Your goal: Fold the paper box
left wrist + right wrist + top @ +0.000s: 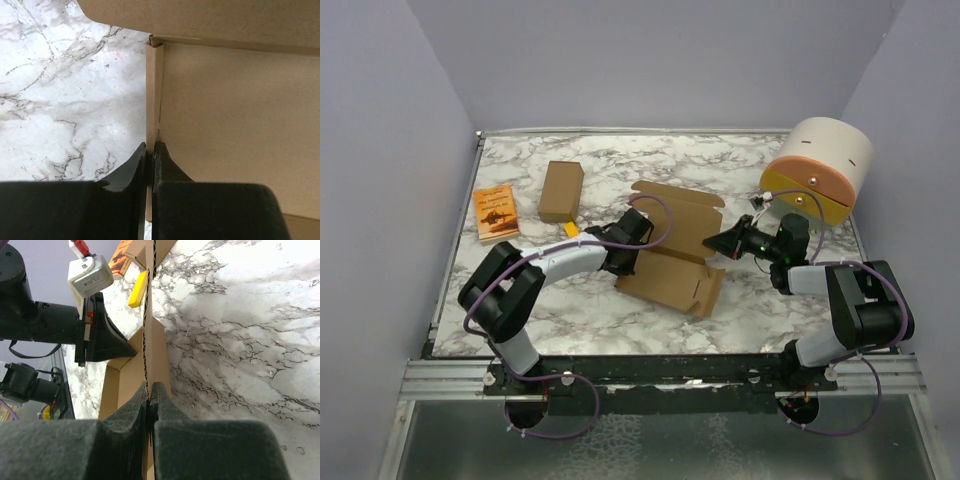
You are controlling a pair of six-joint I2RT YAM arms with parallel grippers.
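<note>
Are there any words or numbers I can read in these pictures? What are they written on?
On the orange booklet: dark print on the cover, too small and blurred to read.
On the paper box, the smaller cardboard box and the round cream container: no writing to see.
Nothing can be read anywhere.

The paper box [670, 255] lies at the centre of the bench [570, 320]. The left hand [150, 148] grips a wall on its left side, and the right hand [149, 390] grips the right edge of its raised lid. A narrow box [561, 191] stands behind and left of the paper box, with a booklet [496, 213] further left, near the bench edge. A small block [571, 229] lies between the narrow box and the left hand. A drum-shaped unit [817, 170] sits at the rear right corner
</note>
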